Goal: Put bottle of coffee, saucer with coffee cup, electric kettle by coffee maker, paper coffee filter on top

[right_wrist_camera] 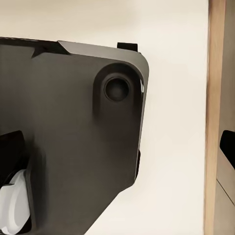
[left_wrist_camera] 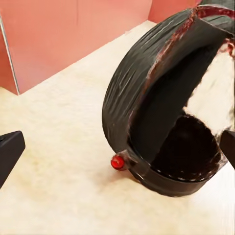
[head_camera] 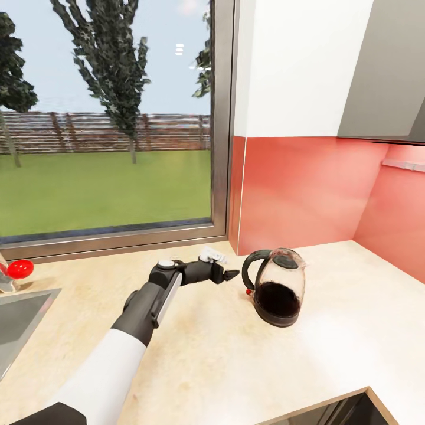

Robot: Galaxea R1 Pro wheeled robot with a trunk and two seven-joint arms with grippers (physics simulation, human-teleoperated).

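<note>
Between the parted left fingers (left_wrist_camera: pixel 9 154) sits the kettle's black loop handle (left_wrist_camera: pixel 128 95), not yet touched; the spread looks set to straddle it. Left gripper (head_camera: pixel 231 274) hovers just beside the electric kettle (head_camera: pixel 278 289), aligned level with the handle, presumably for a side grasp. Kettle stands upright on the worktop (head_camera: pixel 236 360), near the red backsplash corner (head_camera: pixel 307 189). Right fingers: state cannot be judged from the right wrist view.

Kettle (head_camera: pixel 280 293) upright on worktop (head_camera: pixel 236 360), near wall corner, handle toward left tool (head_camera: pixel 233 274). Tool just left of handle, apart. Sink (head_camera: pixel 18 321) far left. Window (head_camera: pixel 106 118) behind.
</note>
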